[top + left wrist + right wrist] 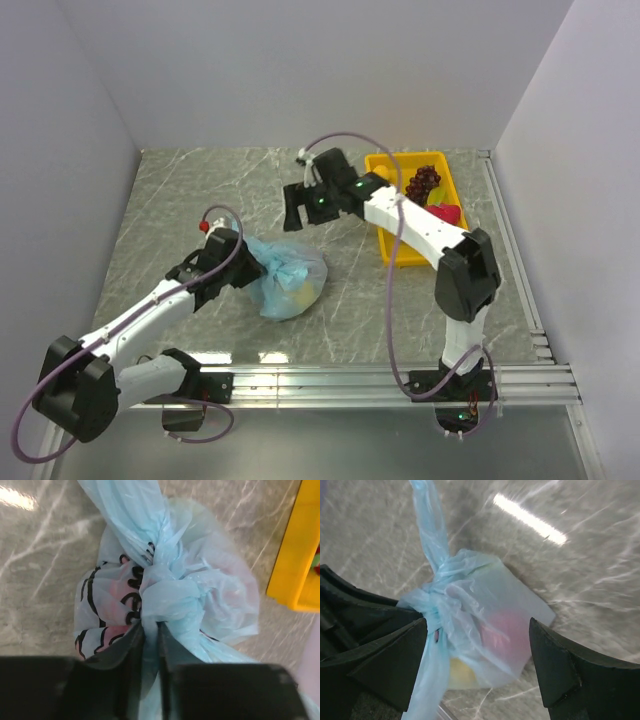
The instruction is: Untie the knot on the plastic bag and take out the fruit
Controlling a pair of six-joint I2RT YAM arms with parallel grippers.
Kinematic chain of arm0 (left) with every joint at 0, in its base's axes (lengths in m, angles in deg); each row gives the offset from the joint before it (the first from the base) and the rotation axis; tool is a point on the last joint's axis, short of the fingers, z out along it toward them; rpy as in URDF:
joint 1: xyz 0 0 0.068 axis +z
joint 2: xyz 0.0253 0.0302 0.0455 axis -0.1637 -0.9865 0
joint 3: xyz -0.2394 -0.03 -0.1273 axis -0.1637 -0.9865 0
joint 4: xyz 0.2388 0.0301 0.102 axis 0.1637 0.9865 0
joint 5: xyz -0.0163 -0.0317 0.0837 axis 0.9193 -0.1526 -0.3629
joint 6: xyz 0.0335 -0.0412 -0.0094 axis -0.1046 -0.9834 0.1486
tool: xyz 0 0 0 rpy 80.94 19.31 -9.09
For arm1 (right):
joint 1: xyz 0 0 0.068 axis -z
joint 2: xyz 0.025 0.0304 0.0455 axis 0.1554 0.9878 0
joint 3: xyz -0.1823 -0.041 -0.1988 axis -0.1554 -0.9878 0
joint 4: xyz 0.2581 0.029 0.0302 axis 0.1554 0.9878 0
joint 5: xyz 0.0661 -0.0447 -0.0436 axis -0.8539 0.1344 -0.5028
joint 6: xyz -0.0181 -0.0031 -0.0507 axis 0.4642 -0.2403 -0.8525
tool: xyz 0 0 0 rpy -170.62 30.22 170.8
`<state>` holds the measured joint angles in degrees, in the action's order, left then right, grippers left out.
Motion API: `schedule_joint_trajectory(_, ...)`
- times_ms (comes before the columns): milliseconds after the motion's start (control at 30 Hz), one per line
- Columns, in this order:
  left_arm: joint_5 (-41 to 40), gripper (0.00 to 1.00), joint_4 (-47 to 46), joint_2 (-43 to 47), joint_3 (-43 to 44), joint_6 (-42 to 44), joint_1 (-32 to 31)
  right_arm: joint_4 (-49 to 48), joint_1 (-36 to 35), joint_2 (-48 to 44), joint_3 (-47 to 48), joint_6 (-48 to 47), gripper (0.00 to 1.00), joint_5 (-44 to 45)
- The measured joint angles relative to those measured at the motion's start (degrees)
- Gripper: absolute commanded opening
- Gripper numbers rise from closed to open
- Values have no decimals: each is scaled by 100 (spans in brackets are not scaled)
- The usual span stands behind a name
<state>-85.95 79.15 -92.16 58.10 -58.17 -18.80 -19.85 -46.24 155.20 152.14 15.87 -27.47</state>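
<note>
While the left gripper (150,630) clenches the handle tail beside the knot (167,597), anchoring the plastic bag (290,275) left of the yellow bin (385,245) with fruit (500,630) inside, the right gripper (477,630) hovers released above, presumably to pick it loose.

Right gripper (477,630): jaws spread wide, dark fingers (385,655) at 8 and 4 o'clock, above plastic bag (520,602) without touching it.
Plastic bag: light blue, translucent, crinkled, at frame centre between the fingers.
Knot (440,611): bunched lump at bag's 9 o'clock side, just beside left-hand fingertip.
Twisted handle strip (429,525) runs taut from knot toward 12 o'clock; second strip (426,680) runs toward 7 o'clock.
Through plastic: pink fruit (502,632) at centre, yellow fruit (462,672) at 6 o'clock (outlines blurred).
Table (600,585): grey marbled, glare streak (530,519) at 1 o'clock.
</note>
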Motion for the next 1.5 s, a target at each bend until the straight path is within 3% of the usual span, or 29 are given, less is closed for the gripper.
schedule_joint_trajectory(33, 96, 12, -103, 81, -170, -24, -11, -28, -92, 109, -15, -11, 88, -17)
schedule_joint_trajectory(233, 389, 1, -693, 691, -942, -74, -304, -529, -669, 345, -592, -35, 84, -96)
schedule_joint_trajectory(400, 428, 0, -811, 848, -1099, -70, -348, -807, -800, 345, -1073, -85, 65, -70)
schedule_joint_trajectory(500, 426, 0, -874, 811, -1099, -55, -352, -970, -811, 332, -1211, -109, 43, -72)
schedule_joint_trajectory(533, 422, 1, -901, 793, -1099, -55, -352, -1016, -820, 315, -1263, -122, 23, -50)
schedule_joint_trajectory(633, 372, 0, -962, 741, -1088, -68, -352, -1084, -846, 203, -1438, -168, 0, 105)
schedule_joint_trajectory(833, 68, 0, -678, 748, -960, -105, -96, -1102, -557, -498, -1902, -72, 0, 483)
schedule_joint_trajectory(1067, -260, 0, -188, 1032, -702, 260, 1327, -1322, 1346, -1980, -2959, 671, 0, 678)
schedule_joint_trajectory(1233, -90, 2, -396, 837, -527, 424, 2081, -2175, 1248, -2686, -4028, 1191, 0, 278)
schedule_joint_trajectory(1300, 157, 16, -492, 778, -564, 507, 2275, -2312, 1029, -2732, -4328, 1261, 1, 192)
schedule_joint_trajectory(1333, 297, 38, -566, 791, -601, 570, 2308, -2282, 892, -2686, -4365, 1261, 19, 216)
schedule_joint_trajectory(1400, 660, 54, -638, 892, -664, 726, 2326, -2260, 623, -2605, -4354, 1228, 41, 289)
schedule_joint_trajectory(1433, 833, 72, -634, 946, -664, 780, 2326, -2190, 442, -2594, -4315, 1163, 59, 365)
schedule_joint_trajectory(1500, 1268, 84, -603, 1161, -649, 1067, 2323, -1858, 74, -2594, -4079, 946, 70, 581)
